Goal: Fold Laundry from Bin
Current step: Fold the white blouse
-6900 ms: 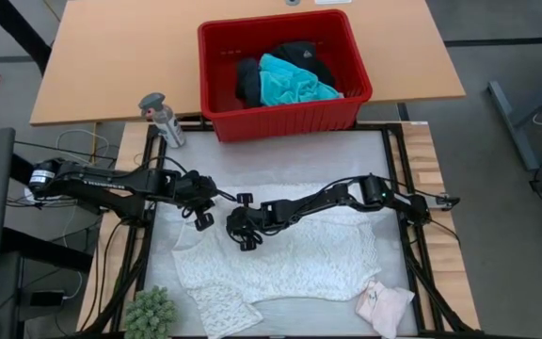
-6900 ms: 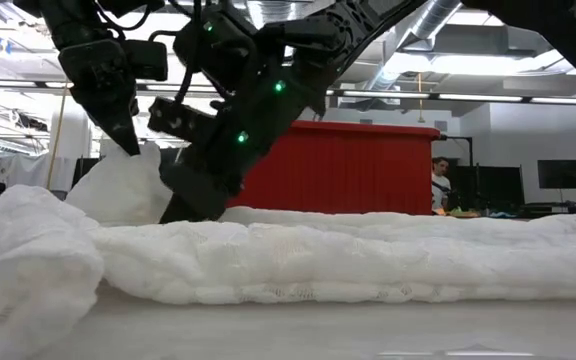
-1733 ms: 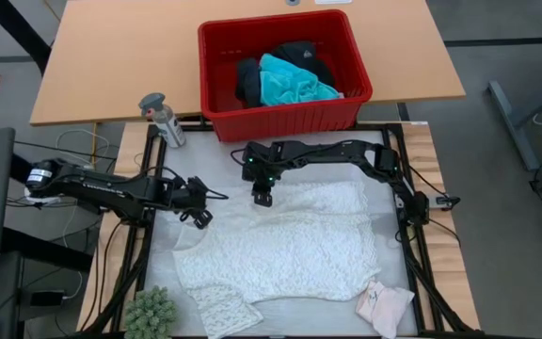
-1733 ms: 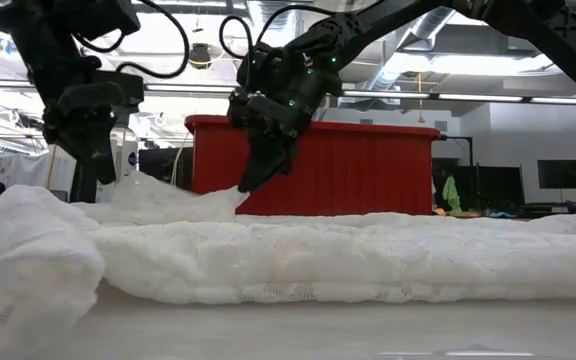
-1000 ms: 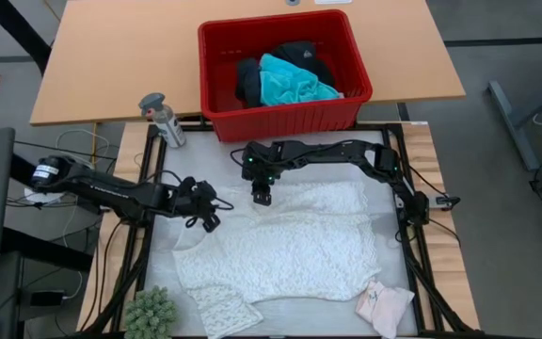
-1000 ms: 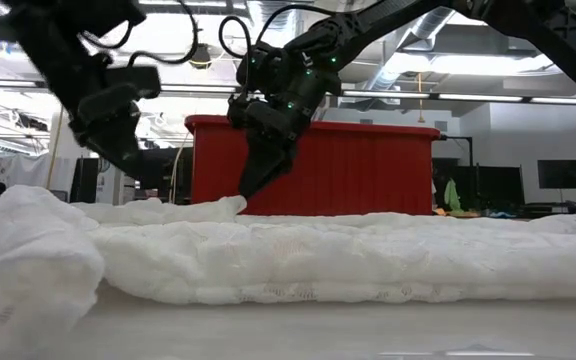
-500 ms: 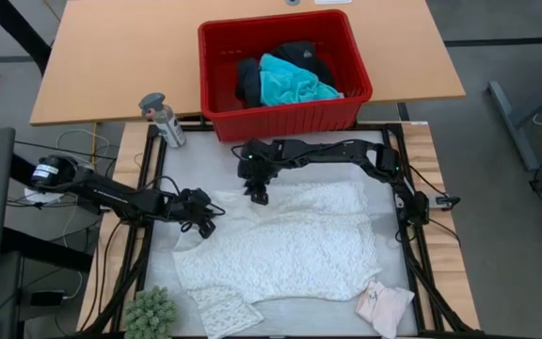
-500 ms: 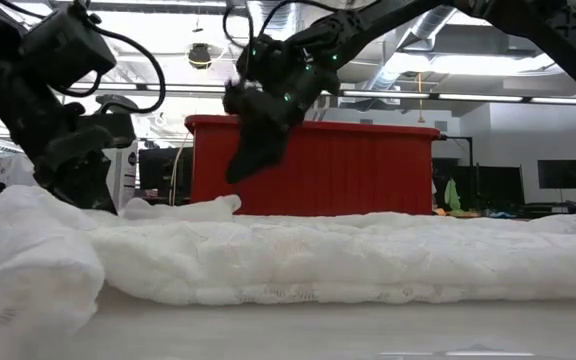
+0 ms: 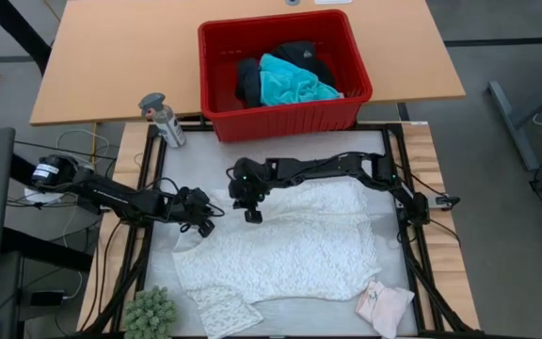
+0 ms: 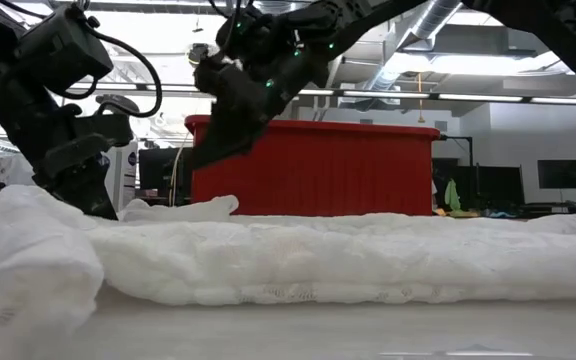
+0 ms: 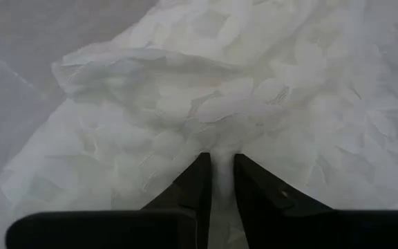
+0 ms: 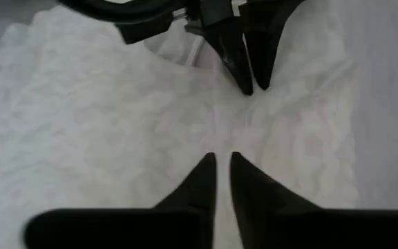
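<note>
Behind white lacy top, red bin hides its contents.

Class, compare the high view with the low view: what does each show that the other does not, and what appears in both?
Only the high view shows inside the red bin: a turquoise shirt and black clothing. It also shows the spray bottle, a small green plant and a small pale pink-white piece.

Only the low view shows the room behind the table, with ceiling lights and monitors.

Both show the white lacy top, the bin's outside, the left gripper low at the top's edge, and the right gripper raised above it.
</note>
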Robot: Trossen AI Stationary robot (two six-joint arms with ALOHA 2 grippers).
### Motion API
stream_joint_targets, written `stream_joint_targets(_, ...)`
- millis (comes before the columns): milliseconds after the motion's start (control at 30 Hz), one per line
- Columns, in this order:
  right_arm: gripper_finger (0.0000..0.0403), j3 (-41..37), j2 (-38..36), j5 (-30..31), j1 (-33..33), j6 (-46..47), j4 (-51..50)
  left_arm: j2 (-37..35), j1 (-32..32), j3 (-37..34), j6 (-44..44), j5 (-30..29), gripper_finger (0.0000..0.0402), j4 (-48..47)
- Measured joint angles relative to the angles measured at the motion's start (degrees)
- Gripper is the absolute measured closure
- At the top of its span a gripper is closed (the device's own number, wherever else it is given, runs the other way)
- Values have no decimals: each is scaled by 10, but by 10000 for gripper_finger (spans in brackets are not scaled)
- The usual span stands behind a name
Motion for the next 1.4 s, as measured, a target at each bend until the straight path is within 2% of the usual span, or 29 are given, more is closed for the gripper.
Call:
stream_joint_targets(100, 388, -1, 13, 5, 1, -4, 20, 0, 0, 0, 0, 0, 350, -1)
stream_joint_targets(233, 377, 0, 18, 8, -2, 4, 39, 0, 0, 0, -1, 6, 350, -3)
stream_joint_targets(400, 388, 0, 26, 6, -4, 5, 46, 0, 0, 0, -2, 6, 350, -4)
stream_joint_targets(1133, 387, 0, 59, -9, -5, 19, 89, 0, 0, 0, -9, 3, 350, 6)
stream_joint_targets(1400, 386, 0, 59, 13, -28, 23, 87, 0, 0, 0, -9, 3, 350, 6)
